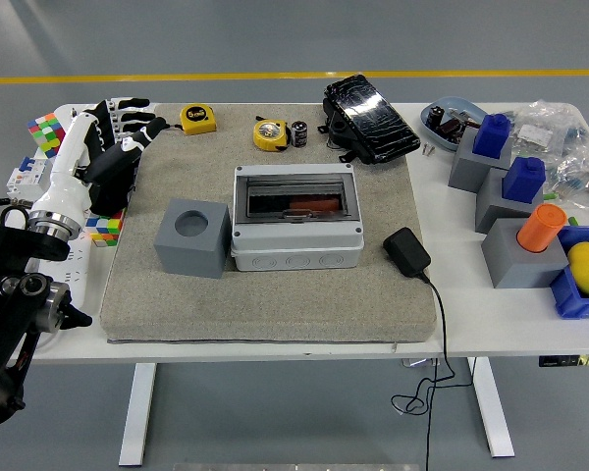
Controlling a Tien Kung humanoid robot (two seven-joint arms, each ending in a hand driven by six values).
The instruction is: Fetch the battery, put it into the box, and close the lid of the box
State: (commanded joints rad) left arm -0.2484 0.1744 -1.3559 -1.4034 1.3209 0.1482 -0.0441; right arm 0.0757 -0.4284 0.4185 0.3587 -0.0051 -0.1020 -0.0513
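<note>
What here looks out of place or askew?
The black device at the mat's far edge lies askew, partly off the mat. The black adapter's cable hangs over the table's near edge. Nothing looks spilled.

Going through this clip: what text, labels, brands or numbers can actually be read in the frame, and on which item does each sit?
"5m", roughly: on the dark label of the yellow tape measure; blurred, so uncertain.
Second yellow tape measure: round face, no print legible.
Battery: wrapper marks too small to read.
Grey box, black charger, black case: no readable text.
</note>
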